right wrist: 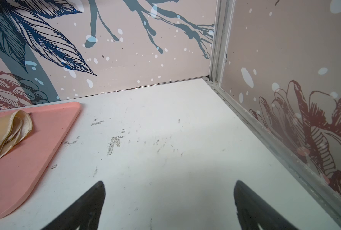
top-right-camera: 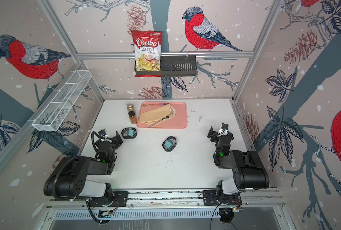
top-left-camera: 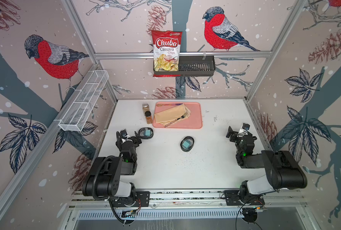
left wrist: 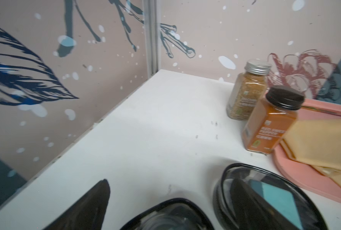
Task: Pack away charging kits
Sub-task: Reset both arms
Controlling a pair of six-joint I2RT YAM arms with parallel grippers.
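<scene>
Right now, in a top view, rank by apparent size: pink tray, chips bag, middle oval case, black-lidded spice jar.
1. pink tray and chips bag: about equal, unranked; the bag hangs higher.
2. middle oval case
3. black-lidded spice jar

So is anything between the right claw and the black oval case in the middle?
Nothing visible. Only bare white table lies between the open right gripper and the black oval clear-lidded case; the pink tray sits farther back, off that path.
</scene>
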